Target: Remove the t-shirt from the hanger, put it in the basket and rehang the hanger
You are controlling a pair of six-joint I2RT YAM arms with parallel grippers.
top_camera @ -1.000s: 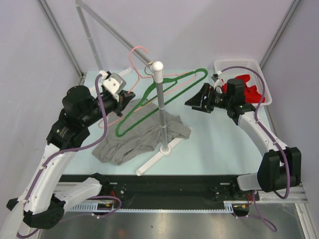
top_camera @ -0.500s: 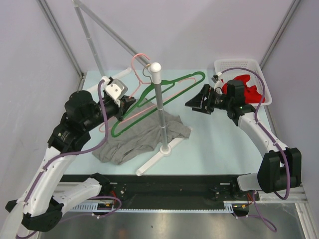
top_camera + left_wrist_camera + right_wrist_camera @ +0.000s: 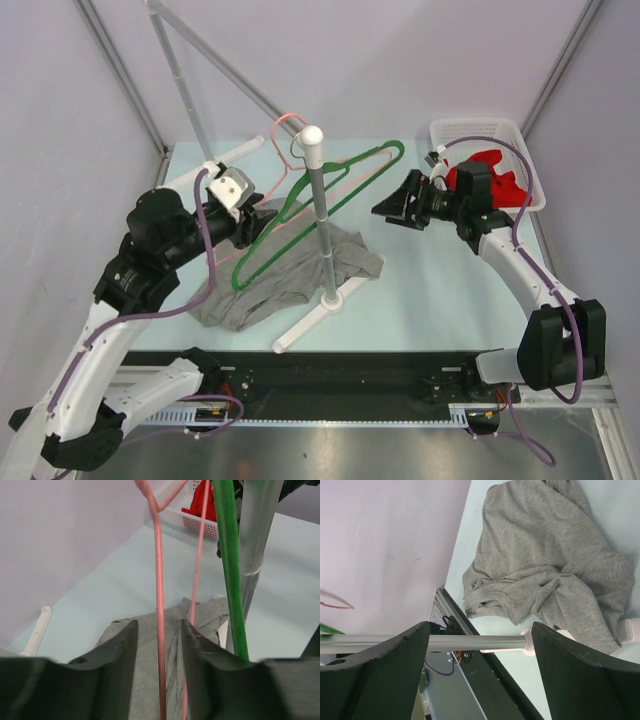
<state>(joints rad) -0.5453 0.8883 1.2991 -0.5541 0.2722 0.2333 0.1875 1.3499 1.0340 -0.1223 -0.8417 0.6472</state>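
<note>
Items on your bench:

1. Crumpled grey cotton t-shirt [image 3: 290, 275]: off both hangers, lying in a heap on the pale blue-green table [image 3: 430, 270] around the foot of the stand.
2. Upright silver metal stand pole with a white ball top [image 3: 322, 220]: holds up the top rail that carries both hangers.
3. Thin pink wire hanger [image 3: 159, 605]: bare; one strand runs between your left gripper [image 3: 159, 625] fingers, which stand parted with a gap on either side.
4. Green plastic hanger [image 3: 230, 580]: bare, hanging tilted beside the pole.
5. Right gripper [image 3: 480, 630]: spread wide, holding nothing, in the air near the pole.
6. White plastic mesh basket [image 3: 530, 150]: far right corner, red cloth [image 3: 495, 175] inside.
</note>
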